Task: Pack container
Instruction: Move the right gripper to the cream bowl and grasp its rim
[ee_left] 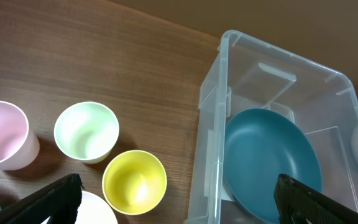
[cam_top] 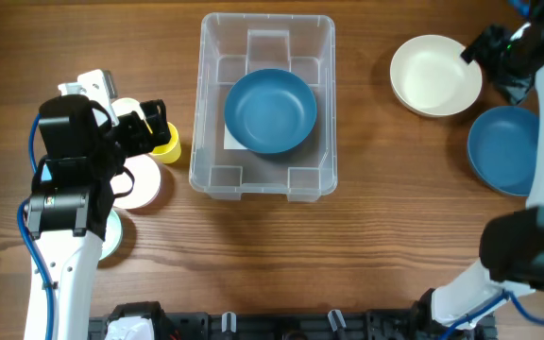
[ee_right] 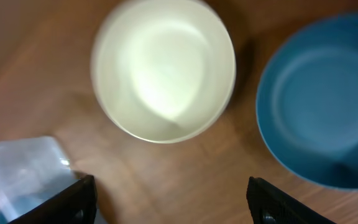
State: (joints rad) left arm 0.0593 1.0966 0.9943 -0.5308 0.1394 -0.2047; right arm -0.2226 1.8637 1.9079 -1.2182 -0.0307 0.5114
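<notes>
A wood-grain table (cam_top: 366, 236) carries the clear container (cam_top: 217, 57), a blue bowl (cam_top: 270, 110) inside, near the far edge; left gripper (ee_left: 178, 186) and right gripper (ee_right: 171, 186) both gape wide, empty.

blue bowl (cam_top: 270, 110) in container (cam_top: 212, 57), cream bowl (cam_top: 435, 75) apart

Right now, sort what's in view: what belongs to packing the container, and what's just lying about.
Job: container; blue bowl in it; white bowl near the open right gripper; other blue bowl beside it.
Lying about, for now: yellow cup, green cup, pink cup, left of the container; they may be packed later.
</notes>
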